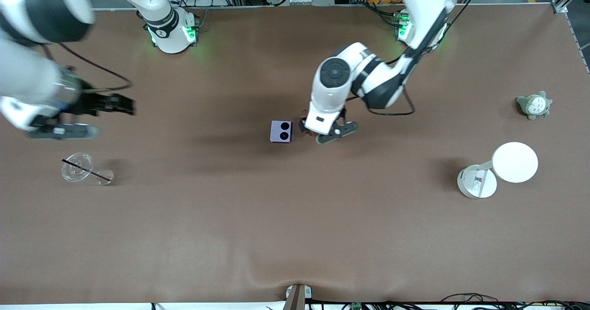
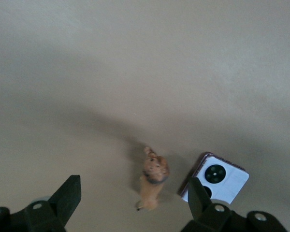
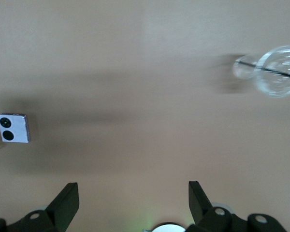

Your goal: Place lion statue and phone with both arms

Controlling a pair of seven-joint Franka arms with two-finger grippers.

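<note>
Reddish-brown lion (image 2: pixel 151 181) stands just beside the phone (image 1: pixel 281 131); left gripper (image 2: pixel 130 205) over it, jaws wide, empty, starting to close; right gripper (image 1: pixel 120 104), well apart from the phone, jaws wide, empty, waits.

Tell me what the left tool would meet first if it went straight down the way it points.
Probably the lion statue: it lies between the open fingers of the left tool, with the phone just beside one finger. How much height remains is hard to judge.
</note>
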